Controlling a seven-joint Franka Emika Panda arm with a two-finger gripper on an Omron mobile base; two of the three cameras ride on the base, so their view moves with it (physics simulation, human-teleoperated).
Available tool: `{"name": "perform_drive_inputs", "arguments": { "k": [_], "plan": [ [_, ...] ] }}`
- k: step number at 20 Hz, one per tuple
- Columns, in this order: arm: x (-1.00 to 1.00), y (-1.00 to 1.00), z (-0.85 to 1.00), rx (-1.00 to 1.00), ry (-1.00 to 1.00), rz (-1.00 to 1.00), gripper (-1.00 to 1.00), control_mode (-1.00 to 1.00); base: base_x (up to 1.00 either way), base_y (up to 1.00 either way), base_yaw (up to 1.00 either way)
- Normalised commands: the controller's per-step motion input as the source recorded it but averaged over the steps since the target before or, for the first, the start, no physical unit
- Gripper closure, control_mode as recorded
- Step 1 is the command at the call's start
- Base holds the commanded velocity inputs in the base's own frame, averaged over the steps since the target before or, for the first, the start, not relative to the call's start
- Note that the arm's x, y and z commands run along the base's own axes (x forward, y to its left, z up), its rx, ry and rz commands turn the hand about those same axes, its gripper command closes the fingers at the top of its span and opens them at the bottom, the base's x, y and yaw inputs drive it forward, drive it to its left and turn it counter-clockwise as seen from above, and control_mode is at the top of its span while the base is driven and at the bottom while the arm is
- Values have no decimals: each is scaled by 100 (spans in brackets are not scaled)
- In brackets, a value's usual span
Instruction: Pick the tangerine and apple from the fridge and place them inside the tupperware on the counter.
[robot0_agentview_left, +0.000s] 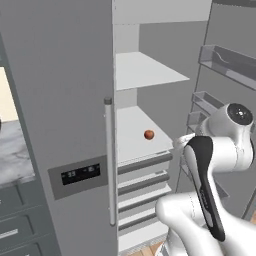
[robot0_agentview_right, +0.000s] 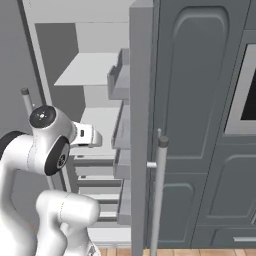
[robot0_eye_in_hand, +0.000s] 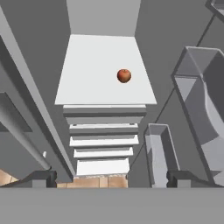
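Inside the fridge (robot0_agentview_left: 75, 90), a white shelf (robot0_agentview_left: 132, 135) is carrying the apple (robot0_agentview_left: 149, 134). The apple is sitting alone on the shelf, towards its front right part, well apart from the back wall. Another white shelf (robot0_agentview_left: 142, 70) is hanging above the apple, bare.
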Motion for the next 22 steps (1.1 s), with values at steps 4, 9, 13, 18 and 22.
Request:
{"name": "perform_drive_inputs", "arguments": {
  "k": [4,9,13,18,22],
  "plan": [
    [0,0,0,0,0,0,-100,100,13,-4,-4],
    [33,3,-20,0,-9,-5,-100,-100,0,0,0],
    [38,29,-30,0,-10,-4,-100,-100,0,0,0],
    [30,46,-11,0,-1,-7,-100,-100,0,0,0],
    [37,13,-8,2,3,-10,-100,-100,0,0,0]
  ]
}}
